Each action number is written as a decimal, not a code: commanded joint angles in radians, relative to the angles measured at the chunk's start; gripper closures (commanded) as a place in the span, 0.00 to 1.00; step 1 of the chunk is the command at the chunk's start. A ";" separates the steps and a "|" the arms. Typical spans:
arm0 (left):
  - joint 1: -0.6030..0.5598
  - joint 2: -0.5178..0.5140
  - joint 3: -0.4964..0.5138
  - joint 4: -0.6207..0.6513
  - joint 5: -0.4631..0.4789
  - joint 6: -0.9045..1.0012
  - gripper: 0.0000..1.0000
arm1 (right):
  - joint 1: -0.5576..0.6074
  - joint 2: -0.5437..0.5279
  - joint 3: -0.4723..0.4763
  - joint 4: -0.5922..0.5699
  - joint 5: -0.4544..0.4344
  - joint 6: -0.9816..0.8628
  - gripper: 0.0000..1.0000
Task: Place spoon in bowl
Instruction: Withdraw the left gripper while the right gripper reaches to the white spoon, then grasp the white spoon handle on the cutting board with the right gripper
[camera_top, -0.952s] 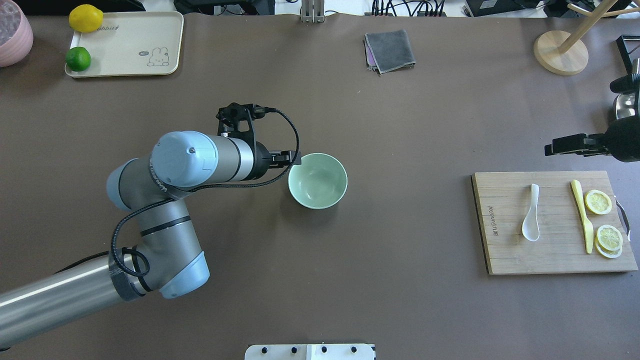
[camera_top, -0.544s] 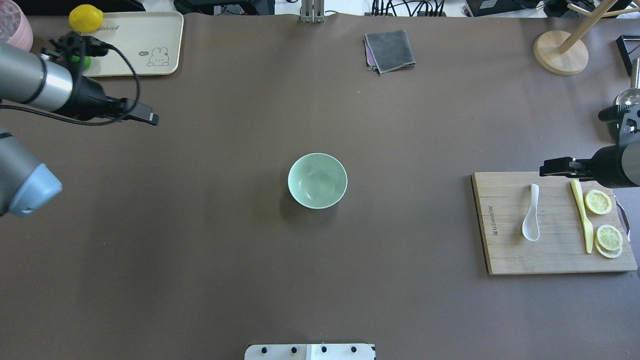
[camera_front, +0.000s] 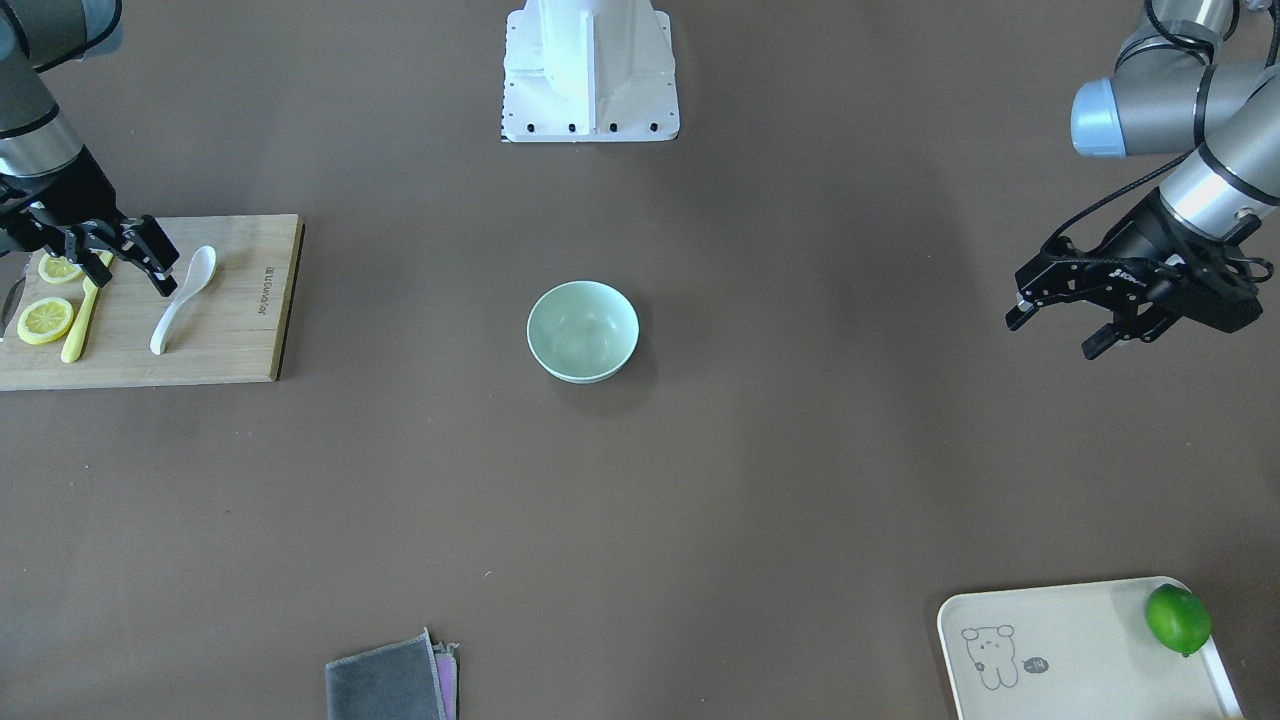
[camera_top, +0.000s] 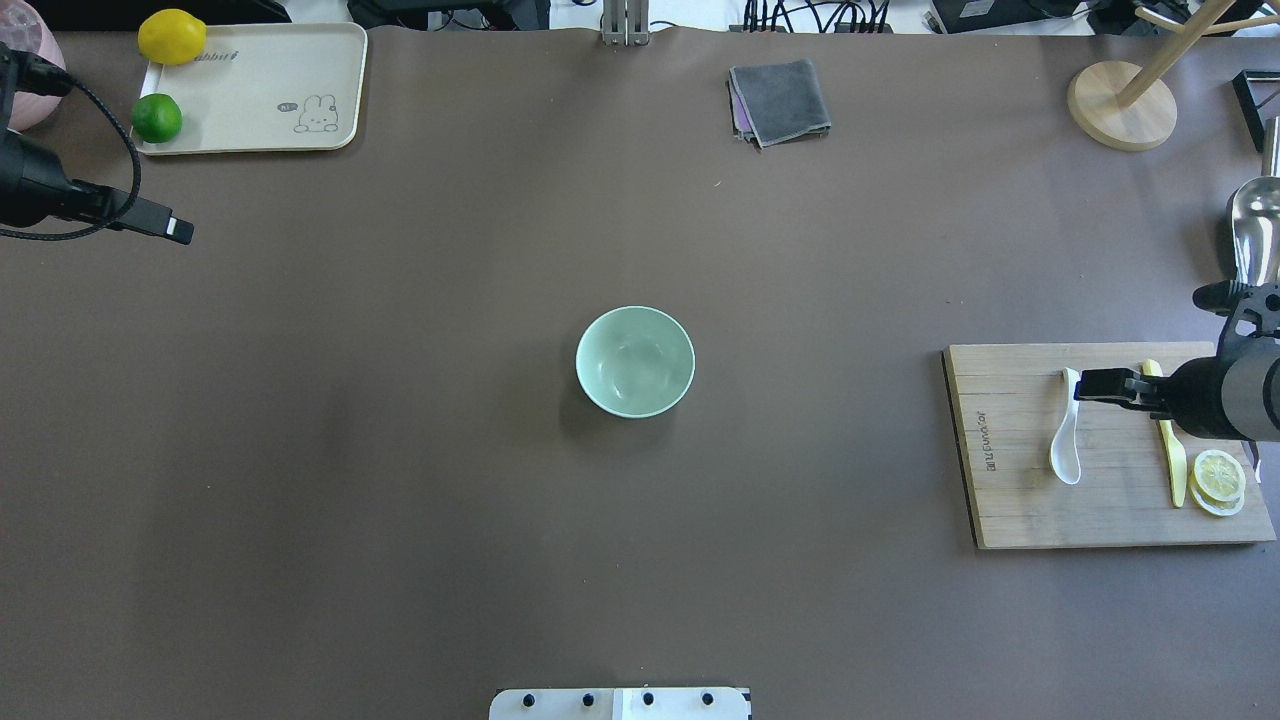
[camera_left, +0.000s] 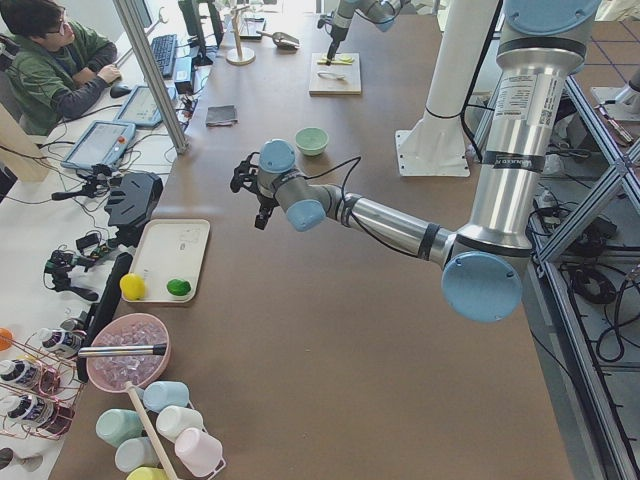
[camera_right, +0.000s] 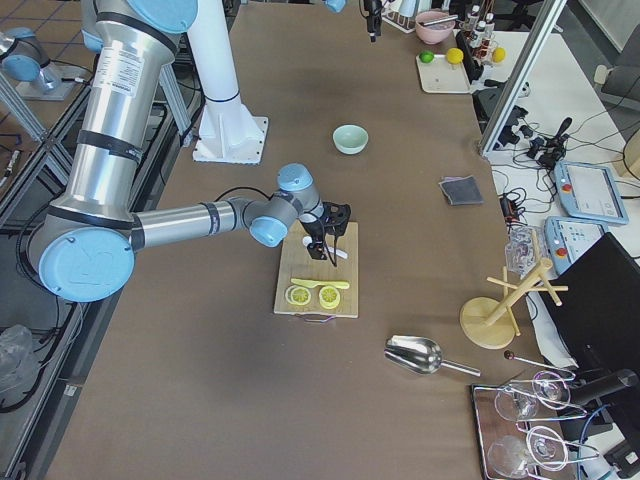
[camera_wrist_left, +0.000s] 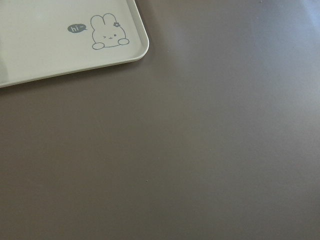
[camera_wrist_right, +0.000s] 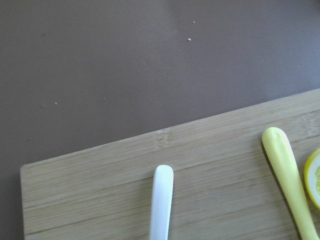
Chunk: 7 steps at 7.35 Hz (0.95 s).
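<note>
The white spoon (camera_top: 1065, 432) lies on the wooden cutting board (camera_top: 1010, 500) at the right, its handle pointing to the far side. It also shows in the front view (camera_front: 183, 300), and its handle tip shows in the right wrist view (camera_wrist_right: 161, 205). The mint-green bowl (camera_top: 635, 361) stands empty at the table's middle (camera_front: 583, 330). My right gripper (camera_front: 135, 268) is open and empty, hovering over the board just beside the spoon's handle end (camera_top: 1095, 384). My left gripper (camera_front: 1052, 333) is open and empty at the far left (camera_top: 165, 228), far from the bowl.
A yellow knife (camera_top: 1175, 470) and lemon slices (camera_top: 1218, 478) lie on the board, right of the spoon. A cream tray (camera_top: 250, 90) with a lime (camera_top: 157, 117) and a lemon (camera_top: 172, 36) is at the back left. A grey cloth (camera_top: 780, 100), a wooden stand (camera_top: 1120, 105) and a metal scoop (camera_top: 1255, 215) are at the back and right.
My left arm has pulled away from beside the bowl to the far left edge. My right gripper has moved from behind the board to over it, near the spoon's handle.
</note>
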<state>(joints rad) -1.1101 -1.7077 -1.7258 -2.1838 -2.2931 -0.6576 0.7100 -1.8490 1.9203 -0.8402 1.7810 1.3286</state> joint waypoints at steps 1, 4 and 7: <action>0.000 0.007 0.000 -0.002 0.006 0.004 0.02 | -0.057 0.032 -0.038 0.001 -0.074 0.046 0.18; 0.000 0.008 0.003 -0.016 0.007 0.003 0.02 | -0.060 0.062 -0.070 0.001 -0.081 0.041 0.26; 0.004 0.007 0.008 -0.016 0.007 0.000 0.02 | -0.060 0.066 -0.072 0.001 -0.083 0.046 0.96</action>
<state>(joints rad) -1.1078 -1.7005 -1.7194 -2.1996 -2.2857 -0.6557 0.6505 -1.7834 1.8498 -0.8391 1.6982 1.3737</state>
